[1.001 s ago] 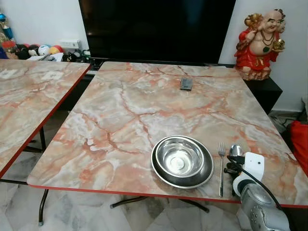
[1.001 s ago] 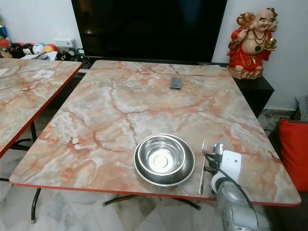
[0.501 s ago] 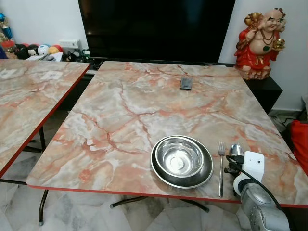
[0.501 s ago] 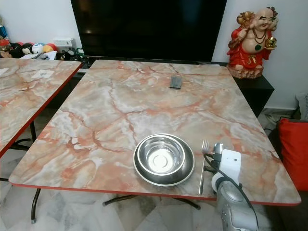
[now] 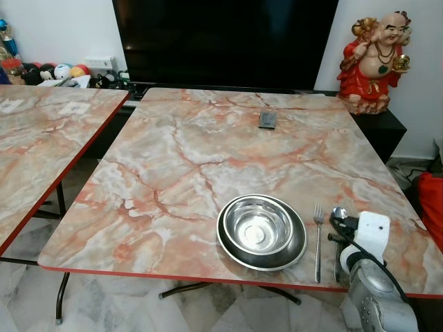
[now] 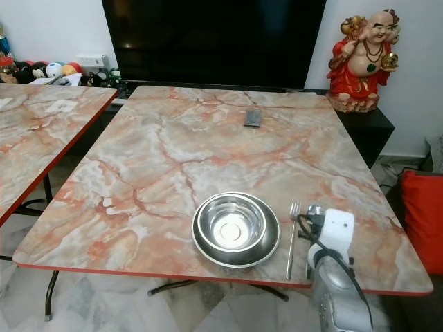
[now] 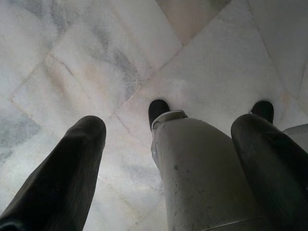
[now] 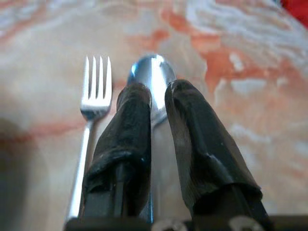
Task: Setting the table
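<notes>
A steel bowl (image 5: 259, 226) sits in a steel plate (image 5: 225, 243) near the front edge of the marble table (image 5: 187, 159). Just right of the plate lies a fork (image 5: 318, 238), and right of that a spoon (image 5: 338, 214), both flat on the table. My right gripper (image 5: 339, 232) is low over the spoon's handle. In the right wrist view its fingers (image 8: 127, 130) stand close together with the handle between them, the spoon bowl (image 8: 153, 72) just past the tips and the fork (image 8: 96, 86) beside them. My left gripper (image 7: 171, 127) hangs open above the floor.
A small dark remote (image 5: 268, 120) lies toward the table's far side. A second marble table (image 5: 41, 138) stands at the left. A large dark screen (image 5: 228, 41) and a red statue (image 5: 374, 59) are behind. A red cushion (image 5: 432, 204) sits at the right.
My right wrist has shifted a little to the right, uncovering the lower part of the spoon's handle. The spoon, fork, bowl and plate have stayed where they were.
</notes>
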`<state>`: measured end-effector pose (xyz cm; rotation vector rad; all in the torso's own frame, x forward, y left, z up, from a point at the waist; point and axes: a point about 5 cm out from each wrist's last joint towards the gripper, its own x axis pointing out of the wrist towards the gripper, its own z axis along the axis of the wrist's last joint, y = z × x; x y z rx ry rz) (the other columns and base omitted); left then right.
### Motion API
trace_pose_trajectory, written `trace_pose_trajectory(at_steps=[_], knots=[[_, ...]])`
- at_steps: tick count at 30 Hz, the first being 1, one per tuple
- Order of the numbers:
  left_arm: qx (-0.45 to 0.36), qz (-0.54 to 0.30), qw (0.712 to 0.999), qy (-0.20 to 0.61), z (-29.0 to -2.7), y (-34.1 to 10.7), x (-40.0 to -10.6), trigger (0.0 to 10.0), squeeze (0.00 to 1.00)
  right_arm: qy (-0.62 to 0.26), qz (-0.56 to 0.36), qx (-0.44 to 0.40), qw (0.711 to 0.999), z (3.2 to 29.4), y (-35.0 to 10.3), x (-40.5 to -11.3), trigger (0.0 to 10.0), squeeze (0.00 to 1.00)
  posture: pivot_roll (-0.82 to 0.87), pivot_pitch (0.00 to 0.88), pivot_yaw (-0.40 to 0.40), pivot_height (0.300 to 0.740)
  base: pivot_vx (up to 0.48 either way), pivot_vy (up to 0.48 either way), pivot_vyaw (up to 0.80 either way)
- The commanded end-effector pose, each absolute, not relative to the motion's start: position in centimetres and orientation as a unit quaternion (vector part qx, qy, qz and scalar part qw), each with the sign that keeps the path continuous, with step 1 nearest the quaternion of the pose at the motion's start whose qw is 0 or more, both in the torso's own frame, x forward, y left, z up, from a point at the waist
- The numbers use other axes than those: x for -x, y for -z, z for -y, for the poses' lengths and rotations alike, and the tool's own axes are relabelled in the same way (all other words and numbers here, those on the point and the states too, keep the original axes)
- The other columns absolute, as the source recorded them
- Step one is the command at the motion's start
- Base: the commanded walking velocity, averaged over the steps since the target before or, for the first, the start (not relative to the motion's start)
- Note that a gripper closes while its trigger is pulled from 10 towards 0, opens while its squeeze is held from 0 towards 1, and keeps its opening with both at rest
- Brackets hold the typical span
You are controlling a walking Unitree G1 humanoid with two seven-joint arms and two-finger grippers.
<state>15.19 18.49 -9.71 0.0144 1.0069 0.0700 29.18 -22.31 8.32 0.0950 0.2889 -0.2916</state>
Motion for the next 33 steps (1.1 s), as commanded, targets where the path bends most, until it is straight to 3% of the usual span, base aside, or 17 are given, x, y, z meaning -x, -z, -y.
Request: trace_pose_trajectory(at_steps=[1,10,14,17,21,25,26,30,33], knots=[[-0.009,-0.496,0.868,-0.028,-18.4,10.0,-14.5,10.0,0.00,0.152,-0.125,-0.053,0.979,22.4,-9.0,-29.3,10.0,0.00,0.00,0.000,-0.011,0.740,0.000,0.000,0.00],[-0.007,-0.494,0.869,-0.030,-18.4,10.0,-14.4,10.0,0.00,0.153,-0.010,-0.051,0.987,22.4,-11.8,-29.6,10.0,0.00,0.00,0.000,-0.010,0.740,0.000,0.000,0.00],[-0.006,-0.492,0.870,-0.032,-18.4,10.0,-14.4,10.0,0.00,0.194,0.030,0.012,0.980,23.7,-13.0,-29.1,10.0,0.00,0.00,0.000,-0.015,0.740,0.000,0.000,0.00],[-0.006,-0.492,0.870,-0.032,-18.4,10.0,-14.4,10.0,0.00,0.273,0.047,0.070,0.958,25.5,-13.8,-28.2,10.0,0.00,0.00,0.000,-0.016,0.740,0.000,0.000,0.00],[-0.005,-0.493,0.870,-0.031,-18.2,10.0,-14.4,10.0,0.00,0.457,0.013,0.075,0.886,30.0,-13.0,-25.1,10.0,0.00,-0.01,0.000,-0.019,0.740,0.000,0.000,0.00],[-0.004,-0.493,0.870,-0.031,-18.1,10.1,-14.4,10.0,0.00,0.556,-0.025,0.069,0.828,32.6,-11.7,-21.7,10.0,0.00,-0.01,0.000,-0.023,0.740,0.000,0.000,0.00],[-0.004,-0.493,0.870,-0.031,-18.1,10.1,-14.4,10.0,0.00,0.556,-0.025,0.069,0.828,32.6,-11.7,-21.7,10.0,0.00,-0.01,0.000,-0.023,0.740,0.000,0.000,0.00],[-0.004,-0.493,0.870,-0.030,-18.1,10.1,-14.4,10.0,0.00,0.633,-0.104,0.052,0.766,33.6,-9.0,-16.9,10.0,0.00,-0.03,0.000,-0.019,0.740,0.000,0.000,0.00],[-0.005,-0.494,0.869,-0.026,-18.0,10.1,-14.4,10.0,0.00,0.651,-0.157,0.045,0.741,33.0,-7.3,-14.8,10.0,0.00,-0.04,0.000,-0.016,0.740,0.000,0.000,0.00]])
